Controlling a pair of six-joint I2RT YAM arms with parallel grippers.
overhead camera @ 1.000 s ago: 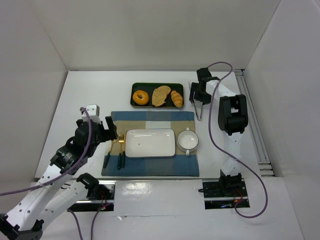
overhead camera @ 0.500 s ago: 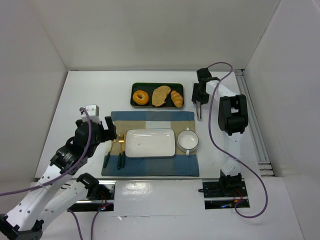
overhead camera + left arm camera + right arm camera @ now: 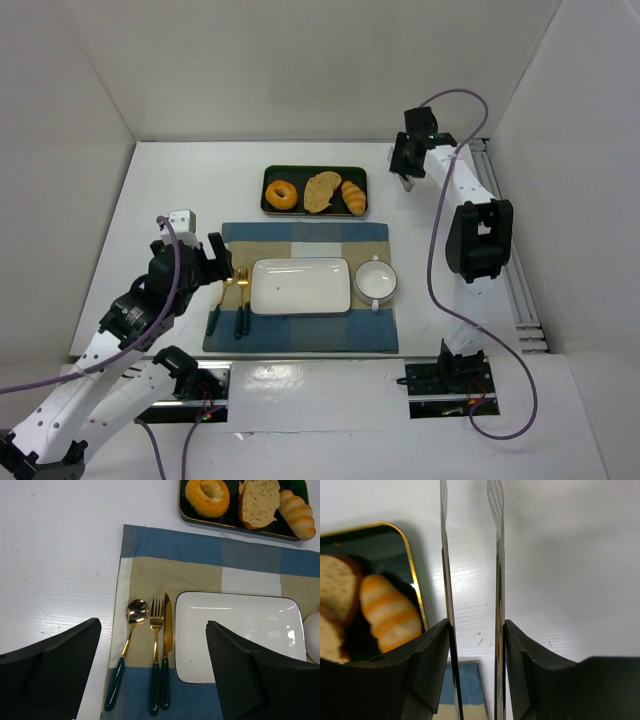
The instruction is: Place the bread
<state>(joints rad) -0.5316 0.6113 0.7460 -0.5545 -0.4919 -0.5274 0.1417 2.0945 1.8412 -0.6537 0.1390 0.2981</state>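
Observation:
The bread, an orange-glazed ring doughnut (image 3: 281, 193), lies at the left end of a dark tray (image 3: 314, 170) behind the placemat; it also shows in the left wrist view (image 3: 207, 496). My right gripper (image 3: 405, 166) is beside the tray's right end, shut on a pair of metal tongs (image 3: 496, 580), whose two blades stand apart over bare table. The doughnut is out of the right wrist view. My left gripper (image 3: 222, 262) is open and empty, above the cutlery at the placemat's left side.
A brown bread slice (image 3: 322, 190) and a ridged roll (image 3: 353, 196) share the tray. On the blue-and-tan placemat (image 3: 300, 340) are a white rectangular plate (image 3: 300, 300), a white bowl (image 3: 376, 293), and a spoon, fork and knife (image 3: 156, 645). White walls enclose the table.
My right arm has swung back and up with the tongs, from beside the placemat's far right corner to beside the tray's right end. The left arm has not moved.

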